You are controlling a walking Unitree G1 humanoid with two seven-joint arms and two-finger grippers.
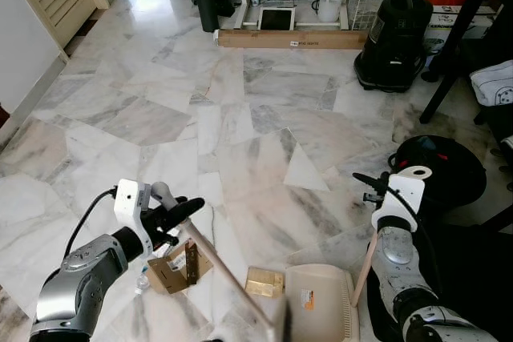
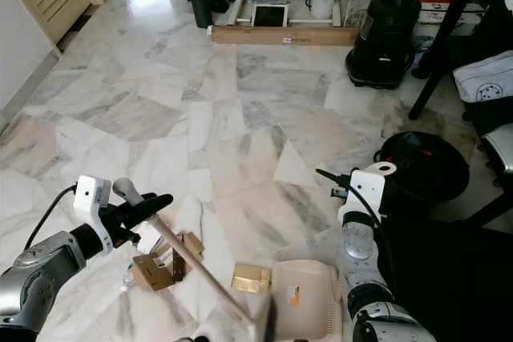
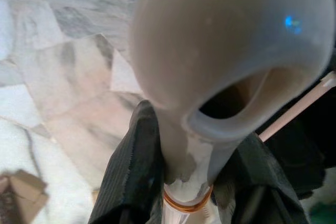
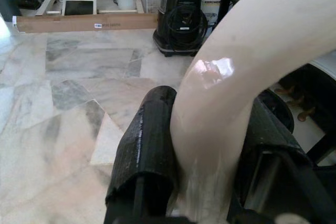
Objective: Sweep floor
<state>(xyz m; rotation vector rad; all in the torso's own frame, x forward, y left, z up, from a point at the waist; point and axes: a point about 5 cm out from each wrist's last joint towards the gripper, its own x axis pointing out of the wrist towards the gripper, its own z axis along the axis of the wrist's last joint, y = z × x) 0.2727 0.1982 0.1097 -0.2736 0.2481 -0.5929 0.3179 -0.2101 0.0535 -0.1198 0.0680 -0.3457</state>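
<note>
1. Left gripper (image 1: 178, 215): black fingers clamped on the grey hooked cap of the broom handle (image 1: 228, 278). The wooden shaft slants from there toward 5 o'clock, down to floor level beside the dustpan, probably so the head can drive litter sideways into the pan.
2. Right gripper (image 4: 205, 150): ribbed black fingers (image 4: 144, 145) clamped either side of a glossy cream curved handle. This tops a thin pale stick (image 1: 365, 266) dropping to the dustpan, likely held to steady the pan while standing.
3. Dustpan (image 1: 321, 302): cream plastic, flat tray with a ridged edge, on the floor at 6 o'clock, mouth facing the litter.
4. Litter: crumpled brown cardboard scraps (image 1: 178, 266) at 7 o'clock and a small tan box (image 1: 264, 282) just beside the pan's mouth. Not yet collected.
5. Floor (image 1: 240, 118): polished grey-white marble slabs, reflective.
6. Surroundings: long cardboard carton (image 1: 292, 38) at 12 o'clock; black canister vacuum (image 1: 395, 42) at 2 o'clock.
</note>
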